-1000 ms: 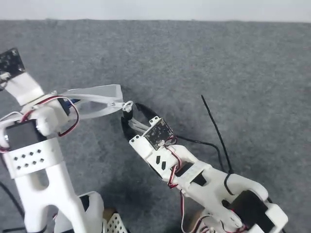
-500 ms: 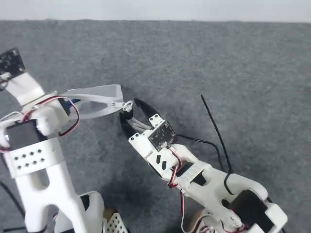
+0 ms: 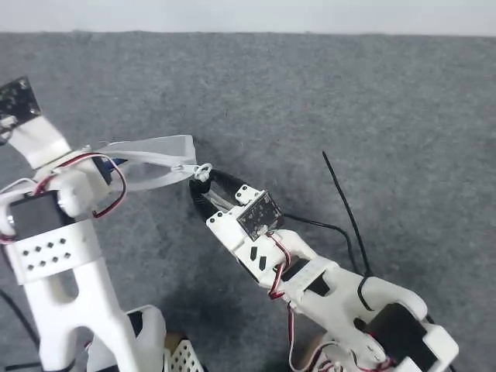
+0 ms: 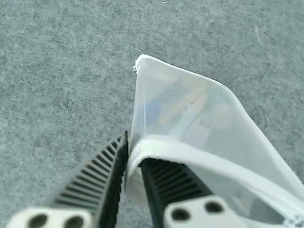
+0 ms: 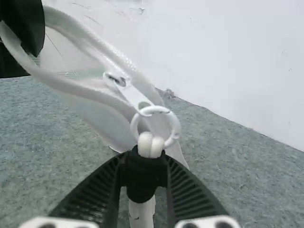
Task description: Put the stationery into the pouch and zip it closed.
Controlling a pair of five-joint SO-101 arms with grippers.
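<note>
Jaws of the left gripper (image 4: 134, 159) were shut on the white zip band (image 4: 190, 154) of the translucent mesh pouch (image 4: 199, 118), at the end away from the slider. Jaws of the right gripper (image 5: 142, 164) were closed on the black piece of the white cord looped through the zip pull ring (image 5: 154, 124). High view placed the pouch (image 3: 155, 159) between both arms, over the grey table (image 3: 349, 93). Right wrist view showed the zip bands parted beyond the slider (image 5: 116, 80). Left wrist view showed faint blue and orange shapes (image 4: 173, 102) through the mesh, not identifiable.
</note>
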